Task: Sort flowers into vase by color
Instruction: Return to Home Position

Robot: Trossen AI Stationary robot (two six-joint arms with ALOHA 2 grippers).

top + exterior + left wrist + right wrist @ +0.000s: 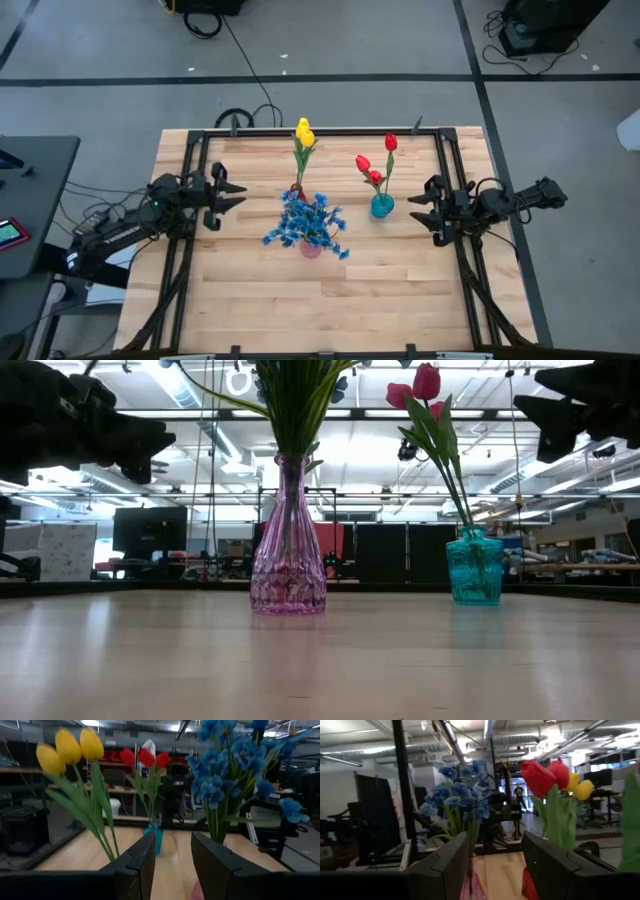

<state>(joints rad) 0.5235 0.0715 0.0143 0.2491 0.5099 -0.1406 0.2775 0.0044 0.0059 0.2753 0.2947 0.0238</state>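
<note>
Three bunches stand upright in vases at the table's middle. Blue blossoms [310,222] fill a pink glass vase [288,555]. Red tulips [376,165] stand in a teal vase [475,570]. Yellow tulips [303,134] rise from a small reddish base [297,189] just behind the blue bunch. My left gripper [228,191] hovers open to the left of the bunches, fingers pointing at them [172,865]. My right gripper [428,209] hovers open to the right of the teal vase [382,206], fingers pointing left [495,865]. Neither holds anything.
A black frame [320,131] runs along the table's far edge and down both sides. Bare wooden tabletop [330,300] lies between the vases and the near edge. A dark side table [30,200] stands beyond the left edge.
</note>
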